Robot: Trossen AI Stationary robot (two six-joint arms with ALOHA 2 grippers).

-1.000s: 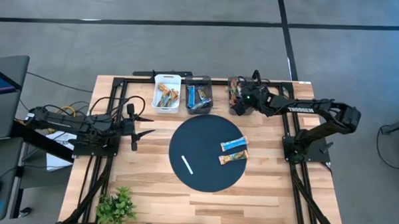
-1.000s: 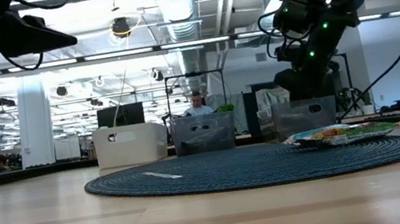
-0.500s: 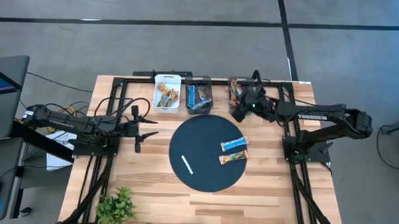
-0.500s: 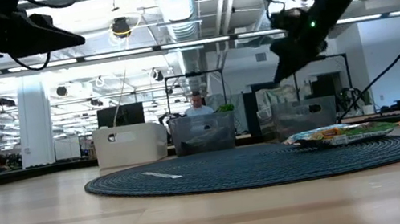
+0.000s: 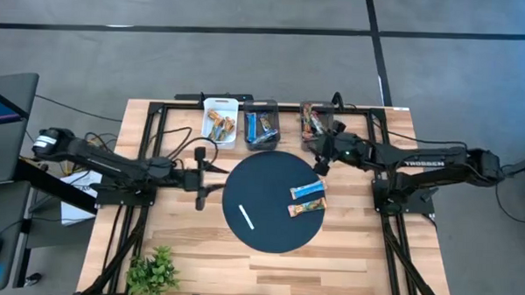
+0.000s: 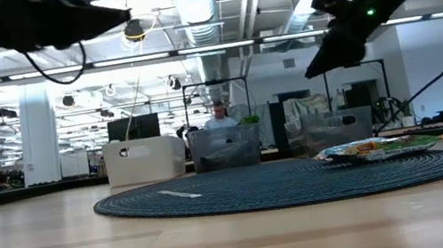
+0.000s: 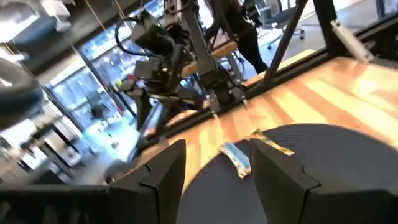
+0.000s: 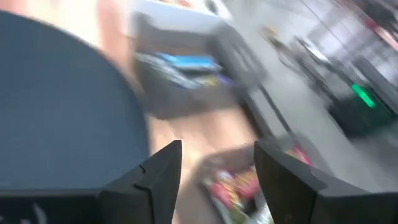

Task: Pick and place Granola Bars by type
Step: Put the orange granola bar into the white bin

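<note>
Two Granola Bars lie on the round dark mat (image 5: 260, 204): a blue one (image 5: 309, 190) and an orange-brown one (image 5: 307, 207). The left wrist view also shows the blue bar (image 7: 236, 157) and the orange-brown bar (image 7: 267, 142). More bars fill three bins at the far edge: white (image 5: 219, 124), dark (image 5: 261, 126) and clear (image 5: 316, 121). My left gripper (image 5: 211, 174) hovers open at the mat's left rim, pointing level across it. My right gripper (image 5: 321, 163) hangs open above the mat's far right rim, just in front of the clear bin, nothing between its fingers (image 8: 158, 177).
A thin white stick (image 5: 246, 217) lies on the mat's near left part. A small green plant (image 5: 153, 271) stands at the near left corner. Bare wood lies on the near side of the mat and to its right.
My left gripper has moved toward the table's right, up to the mat's left rim. My right gripper has come away from the clear bin toward the near edge, rising and rolling as it went. The bars on the mat have not moved.
</note>
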